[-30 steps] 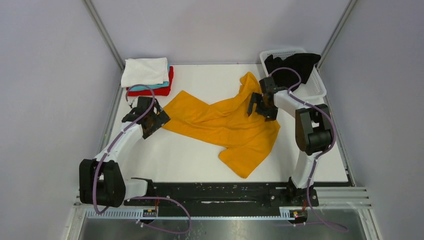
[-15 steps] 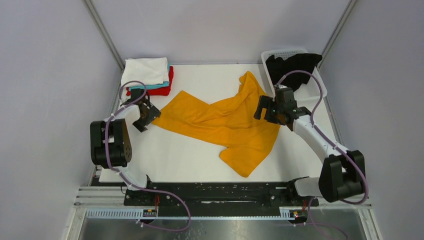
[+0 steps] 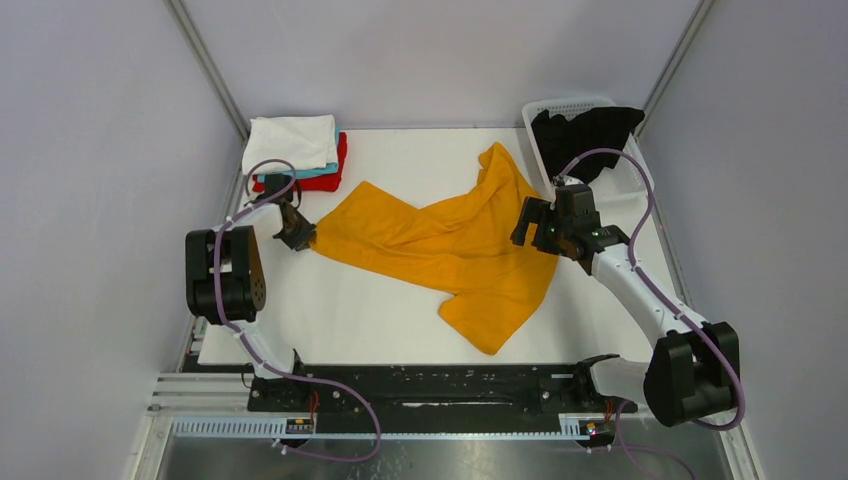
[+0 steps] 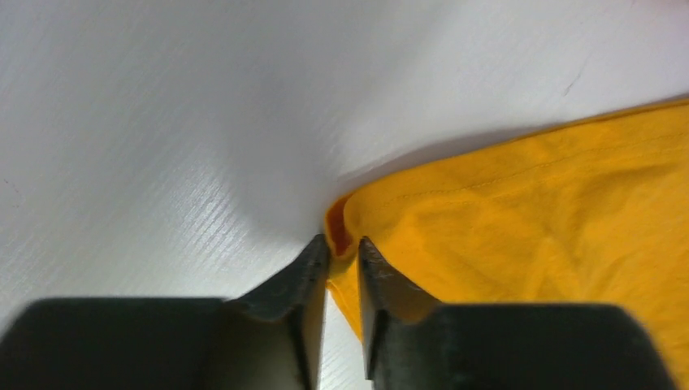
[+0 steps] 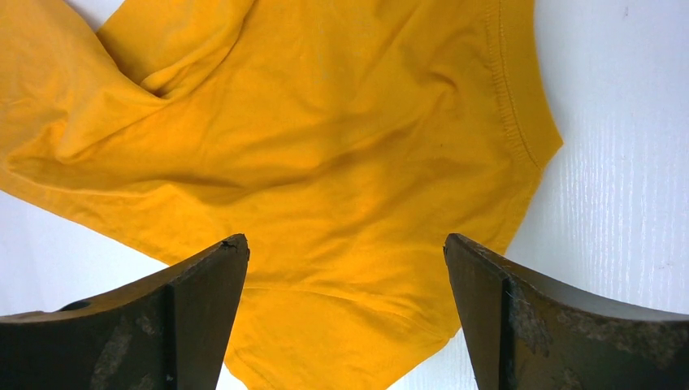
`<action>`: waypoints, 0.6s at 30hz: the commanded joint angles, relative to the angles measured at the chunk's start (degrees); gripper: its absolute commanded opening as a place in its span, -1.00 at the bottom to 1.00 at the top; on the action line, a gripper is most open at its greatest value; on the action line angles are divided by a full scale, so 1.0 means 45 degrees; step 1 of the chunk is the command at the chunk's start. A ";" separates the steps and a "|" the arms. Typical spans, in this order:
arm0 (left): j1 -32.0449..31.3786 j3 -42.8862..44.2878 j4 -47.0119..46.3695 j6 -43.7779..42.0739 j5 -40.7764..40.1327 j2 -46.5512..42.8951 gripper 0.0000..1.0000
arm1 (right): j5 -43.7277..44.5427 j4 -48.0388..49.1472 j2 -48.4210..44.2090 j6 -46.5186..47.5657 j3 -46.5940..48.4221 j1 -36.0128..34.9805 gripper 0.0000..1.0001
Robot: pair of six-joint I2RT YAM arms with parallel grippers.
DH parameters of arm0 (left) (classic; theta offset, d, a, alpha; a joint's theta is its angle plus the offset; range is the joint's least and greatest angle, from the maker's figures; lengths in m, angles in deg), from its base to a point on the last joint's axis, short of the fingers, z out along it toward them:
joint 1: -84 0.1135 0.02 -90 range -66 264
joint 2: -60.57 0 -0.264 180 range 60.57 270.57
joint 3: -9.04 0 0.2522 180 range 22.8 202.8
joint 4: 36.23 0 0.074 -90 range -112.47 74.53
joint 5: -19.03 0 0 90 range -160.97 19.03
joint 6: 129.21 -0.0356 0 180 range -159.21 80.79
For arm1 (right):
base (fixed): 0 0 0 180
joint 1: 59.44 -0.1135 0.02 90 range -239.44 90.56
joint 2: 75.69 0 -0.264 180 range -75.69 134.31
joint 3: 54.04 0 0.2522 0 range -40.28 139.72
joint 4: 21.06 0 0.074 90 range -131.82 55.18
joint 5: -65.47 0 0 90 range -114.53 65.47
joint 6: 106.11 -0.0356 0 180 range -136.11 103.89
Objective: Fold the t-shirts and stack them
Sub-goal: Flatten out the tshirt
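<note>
A mustard-orange t-shirt (image 3: pixel 450 245) lies crumpled across the middle of the white table (image 3: pixel 330 310). My left gripper (image 3: pixel 298 236) is shut on its left corner (image 4: pixel 343 244), the hem pinched between the fingertips. My right gripper (image 3: pixel 530 228) hovers open over the shirt's right side (image 5: pixel 341 162), nothing between its fingers. A folded stack sits at the back left: white t-shirt (image 3: pixel 292 142) on top, teal (image 3: pixel 310 174) under it, red (image 3: pixel 325 180) at the bottom. A black t-shirt (image 3: pixel 590 130) hangs out of the basket.
The white lattice basket (image 3: pixel 628 180) stands at the back right corner, close behind my right arm. Grey walls and metal frame posts enclose the table on three sides. Bare table shows in front of the shirt.
My left gripper moved to the shirt's left corner and shut on it. My right arm swung outward and its gripper shifted slightly right over the shirt, still open.
</note>
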 commanded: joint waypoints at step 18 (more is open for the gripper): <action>-0.0499 -0.4870 -0.0021 0.1179 -0.0571 -0.5118 -1.00 | 0.1366 -0.3522 -0.1514 -0.1962 -0.1459 -0.5516 0.97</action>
